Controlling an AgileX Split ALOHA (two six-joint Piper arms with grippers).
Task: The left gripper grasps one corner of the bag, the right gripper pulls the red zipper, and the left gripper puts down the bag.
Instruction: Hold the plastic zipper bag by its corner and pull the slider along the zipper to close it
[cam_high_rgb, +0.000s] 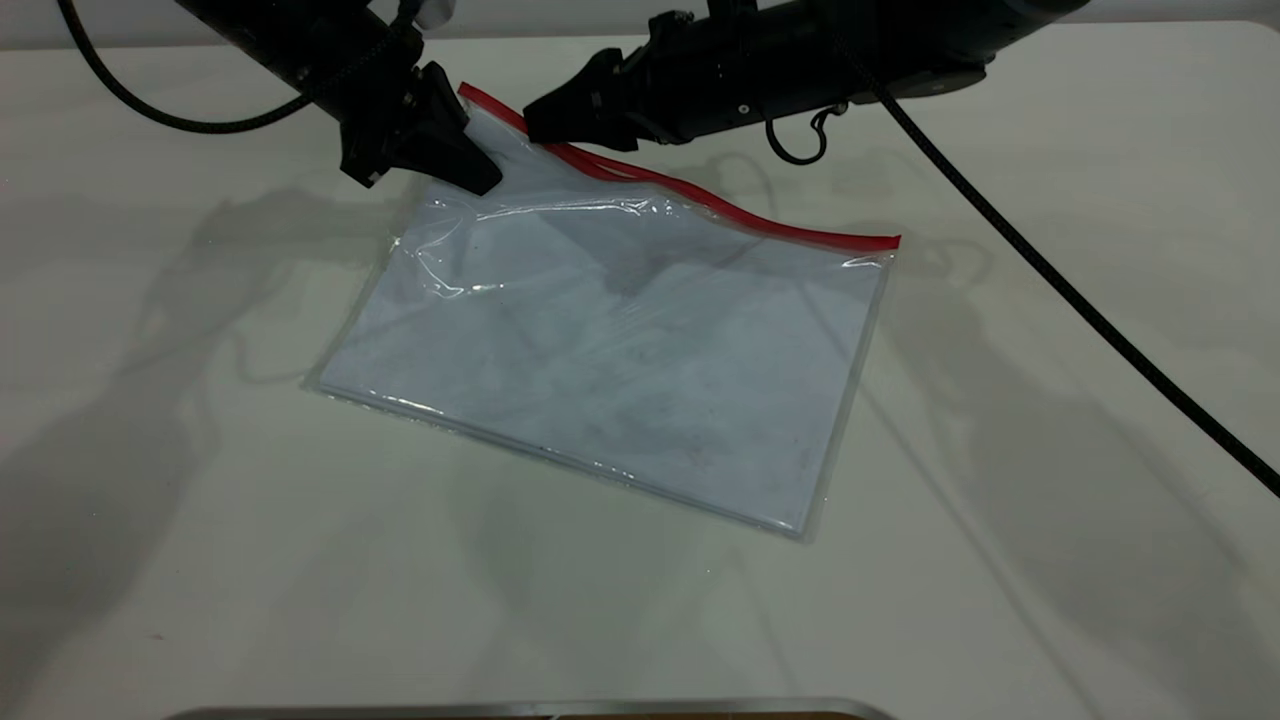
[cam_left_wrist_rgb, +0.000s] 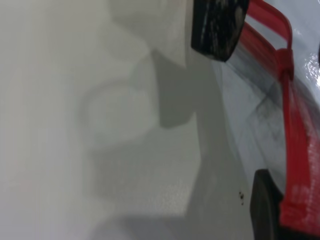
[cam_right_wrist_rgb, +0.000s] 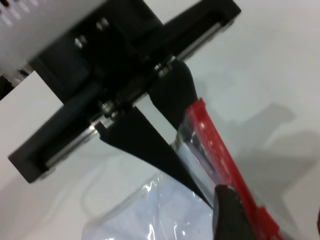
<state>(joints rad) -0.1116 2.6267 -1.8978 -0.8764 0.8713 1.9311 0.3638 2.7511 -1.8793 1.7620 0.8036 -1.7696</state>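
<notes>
The clear bag (cam_high_rgb: 620, 360) with white sheets inside lies flat on the white table, its far-left corner (cam_high_rgb: 478, 100) lifted. My left gripper (cam_high_rgb: 440, 150) is shut on that corner, and the red strip runs between the right gripper's jaws in the left wrist view (cam_left_wrist_rgb: 295, 220). The left gripper's fingers (cam_right_wrist_rgb: 145, 142) also show in the right wrist view. The red zipper (cam_high_rgb: 760, 215) edges the far side. My right gripper (cam_high_rgb: 535, 118) is at the strip close to the left gripper. Its jaws stand apart on either side of the small slider tab (cam_left_wrist_rgb: 285, 59), which also shows in the right wrist view (cam_right_wrist_rgb: 265, 216).
The right arm's thick black cable (cam_high_rgb: 1100, 320) crosses the table's right side, and a ring loop (cam_high_rgb: 800, 140) hangs under that arm. A metal edge (cam_high_rgb: 520, 708) runs along the near side. The bare table (cam_high_rgb: 200, 500) surrounds the bag.
</notes>
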